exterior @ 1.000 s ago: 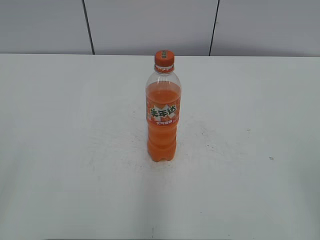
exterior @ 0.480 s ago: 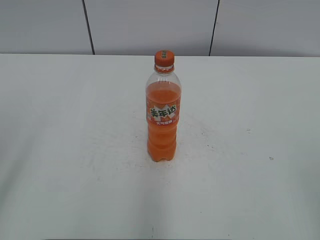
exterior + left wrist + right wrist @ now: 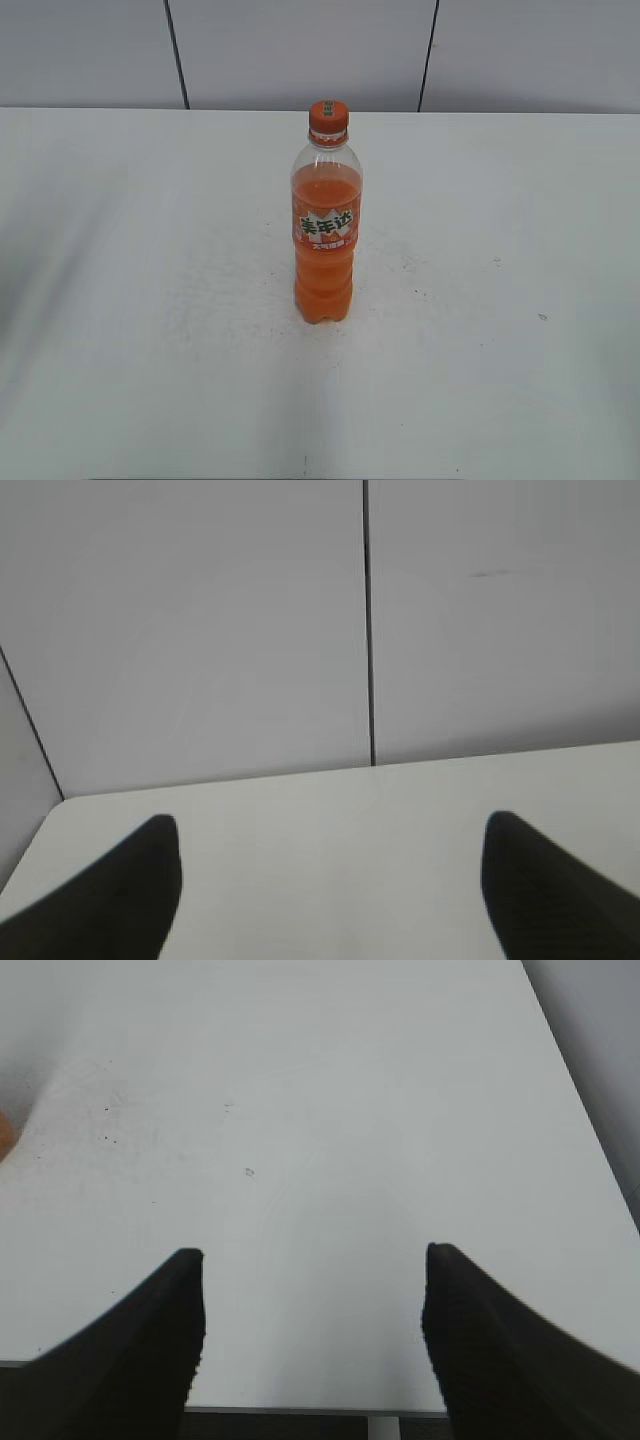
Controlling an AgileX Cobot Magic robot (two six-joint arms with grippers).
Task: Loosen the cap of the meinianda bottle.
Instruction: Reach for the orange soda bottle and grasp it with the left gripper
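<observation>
Both tools are hanging released, jaws spread wide: the left tool (image 3: 330,890) is facing a paneled wall (image 3: 250,630), the right tool (image 3: 312,1330) is hovering over bare white surface (image 3: 330,1110). Nothing is crowding the meinianda bottle (image 3: 325,230), standing upright mid-surface, cap (image 3: 328,117) seemingly seated on top.

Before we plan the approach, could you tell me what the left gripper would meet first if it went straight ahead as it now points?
Probably nothing on the table: the open left gripper points over bare tabletop toward the wall panels.
</observation>
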